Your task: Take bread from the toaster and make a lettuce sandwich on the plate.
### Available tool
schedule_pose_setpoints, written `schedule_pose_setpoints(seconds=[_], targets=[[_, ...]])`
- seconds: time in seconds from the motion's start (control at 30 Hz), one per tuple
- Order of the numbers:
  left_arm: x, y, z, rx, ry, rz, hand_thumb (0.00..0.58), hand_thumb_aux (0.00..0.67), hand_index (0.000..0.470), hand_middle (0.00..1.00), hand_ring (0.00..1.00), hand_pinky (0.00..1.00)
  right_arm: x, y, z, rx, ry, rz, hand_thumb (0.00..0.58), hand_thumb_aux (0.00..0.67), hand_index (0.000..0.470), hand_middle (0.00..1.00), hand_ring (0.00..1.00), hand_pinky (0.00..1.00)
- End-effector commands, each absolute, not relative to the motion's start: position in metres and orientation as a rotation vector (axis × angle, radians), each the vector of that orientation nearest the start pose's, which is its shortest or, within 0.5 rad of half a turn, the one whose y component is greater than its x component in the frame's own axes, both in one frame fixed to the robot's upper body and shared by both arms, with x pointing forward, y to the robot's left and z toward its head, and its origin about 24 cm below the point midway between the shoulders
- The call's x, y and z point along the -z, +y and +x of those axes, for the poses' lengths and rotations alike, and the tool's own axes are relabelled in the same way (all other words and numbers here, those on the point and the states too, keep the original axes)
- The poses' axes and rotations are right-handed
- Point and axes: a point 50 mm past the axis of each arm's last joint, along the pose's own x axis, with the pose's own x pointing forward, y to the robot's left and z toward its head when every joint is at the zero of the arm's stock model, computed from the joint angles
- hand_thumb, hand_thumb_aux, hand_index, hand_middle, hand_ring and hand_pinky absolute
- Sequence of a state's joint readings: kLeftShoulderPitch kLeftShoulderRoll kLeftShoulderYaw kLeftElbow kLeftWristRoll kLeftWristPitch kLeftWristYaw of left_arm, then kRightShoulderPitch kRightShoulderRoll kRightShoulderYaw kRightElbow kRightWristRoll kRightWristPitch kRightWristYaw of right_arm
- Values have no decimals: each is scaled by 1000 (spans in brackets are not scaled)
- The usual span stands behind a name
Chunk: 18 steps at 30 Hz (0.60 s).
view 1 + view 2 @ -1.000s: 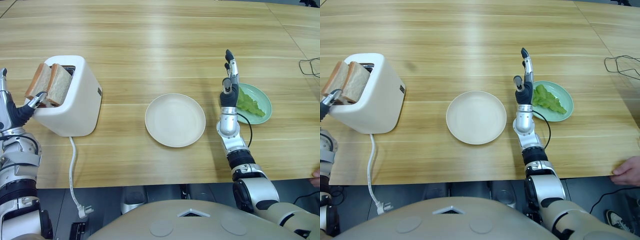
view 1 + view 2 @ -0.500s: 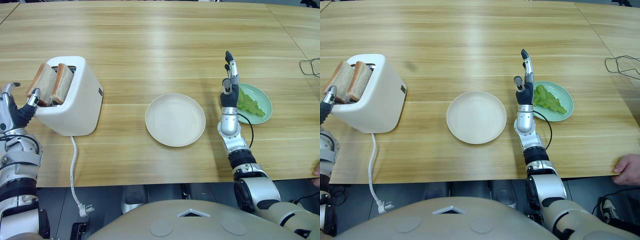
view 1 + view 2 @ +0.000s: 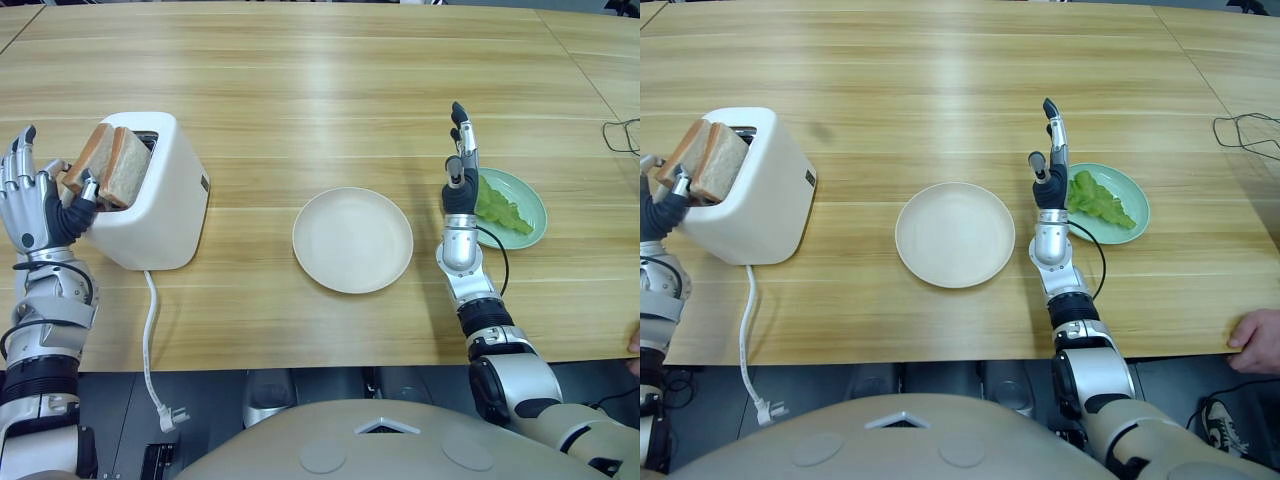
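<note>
A white toaster stands at the table's left with two bread slices sticking out of its top, leaning left. My left hand is just left of the toaster, fingers spread upward and thumb against the lower edge of the bread, not closed on it. An empty cream plate lies in the middle. To its right my right hand stands upright with straight fingers, holding nothing, beside a small green plate that carries a lettuce leaf.
The toaster's white power cord runs over the table's front edge and hangs down. A dark cable lies at the far right edge. Bare wooden table stretches behind the plates and toaster.
My left hand has shifted a little beside the toaster and begun to close its fingers, where before a fingertip was tucked under the bread. The bread now leans less far left. The right hand has kept still.
</note>
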<state>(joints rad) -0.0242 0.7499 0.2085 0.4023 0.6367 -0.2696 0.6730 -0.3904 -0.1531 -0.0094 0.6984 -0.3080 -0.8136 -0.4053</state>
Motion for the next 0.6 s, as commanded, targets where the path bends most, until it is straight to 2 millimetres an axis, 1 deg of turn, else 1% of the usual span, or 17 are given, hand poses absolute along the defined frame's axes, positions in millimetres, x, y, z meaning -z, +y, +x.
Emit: schedule_pose_setpoints(seconds=[0.03, 0.2, 0.3, 0.37, 0.47, 0.6], targets=[[-107, 350, 234, -636, -276, 1300, 580, 670, 460, 1000, 1000, 1000, -67, -161, 306, 149, -547, -301, 0, 0, 0, 0, 0, 0], [-107, 356, 237, -691, -243, 1267, 580, 670, 460, 1000, 1000, 1000, -65, -159, 306, 153, -536, -295, 0, 0, 0, 0, 0, 0], [-107, 357, 239, -711, -248, 1244, 580, 670, 460, 1000, 1000, 1000, -64, -159, 307, 160, -530, -291, 0, 0, 0, 0, 0, 0], [-110, 358, 239, -737, -270, 1232, 580, 670, 460, 1000, 1000, 1000, -64, -160, 308, 165, -527, -290, 0, 0, 0, 0, 0, 0], [-128, 358, 236, -839, -380, 1178, 580, 670, 460, 1000, 1000, 1000, -63, -160, 309, 178, -519, -287, 0, 0, 0, 0, 0, 0], [-166, 356, 220, -1033, -659, 961, 580, 670, 460, 1000, 1000, 1000, -61, -160, 309, 190, -507, -282, 0, 0, 0, 0, 0, 0]])
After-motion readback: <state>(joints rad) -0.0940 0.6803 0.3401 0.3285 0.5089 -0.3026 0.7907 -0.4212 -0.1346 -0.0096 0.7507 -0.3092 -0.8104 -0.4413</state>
